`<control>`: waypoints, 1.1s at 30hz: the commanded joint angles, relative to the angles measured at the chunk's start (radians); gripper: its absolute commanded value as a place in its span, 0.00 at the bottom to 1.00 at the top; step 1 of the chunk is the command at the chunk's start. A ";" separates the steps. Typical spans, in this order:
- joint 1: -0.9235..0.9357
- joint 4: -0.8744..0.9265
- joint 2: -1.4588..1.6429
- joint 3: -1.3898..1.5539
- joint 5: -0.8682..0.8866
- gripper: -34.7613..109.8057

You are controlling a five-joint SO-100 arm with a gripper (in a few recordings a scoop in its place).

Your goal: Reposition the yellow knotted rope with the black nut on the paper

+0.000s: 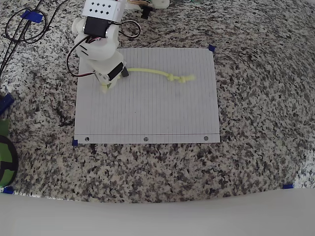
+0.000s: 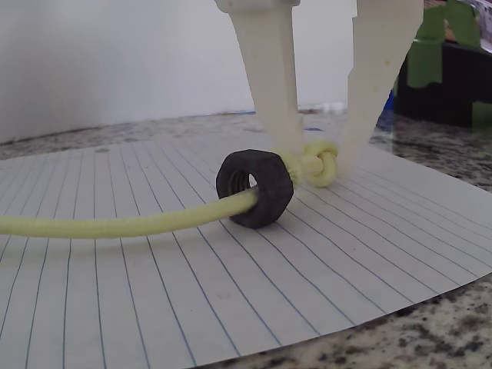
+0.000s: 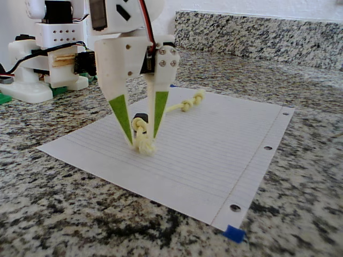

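Note:
The paper (image 1: 147, 113) lies flat on the granite counter, its punched holes along the near edge in the overhead view. Across its upper part runs the yellow knotted rope (image 1: 152, 72), one knot resting free at the right. The black nut (image 2: 255, 187) is threaded on the rope just beside the other knot and stands on edge on the paper (image 2: 154, 292). My gripper (image 2: 317, 165) points straight down, its fingers pressed on either side of that knot, tips at the sheet. The fixed view shows the gripper (image 3: 142, 140) pinching the knot, the nut (image 3: 140, 116) just behind it.
Black cables (image 1: 24, 24) loop at the counter's top left. A green and black object (image 1: 5, 157) sits at the left edge. The arm's base (image 3: 48, 64) stands behind the paper (image 3: 214, 155), with a granite backsplash (image 3: 257, 32) beyond. Blue tape (image 1: 288, 186) marks the counter.

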 commanded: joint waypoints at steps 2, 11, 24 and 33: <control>0.009 -0.006 0.008 -0.029 -0.003 0.24; 0.074 -0.078 0.144 -0.026 -0.195 0.24; 0.255 -0.091 0.495 -0.017 -0.761 0.24; 0.402 -0.049 0.770 -0.003 -0.868 0.24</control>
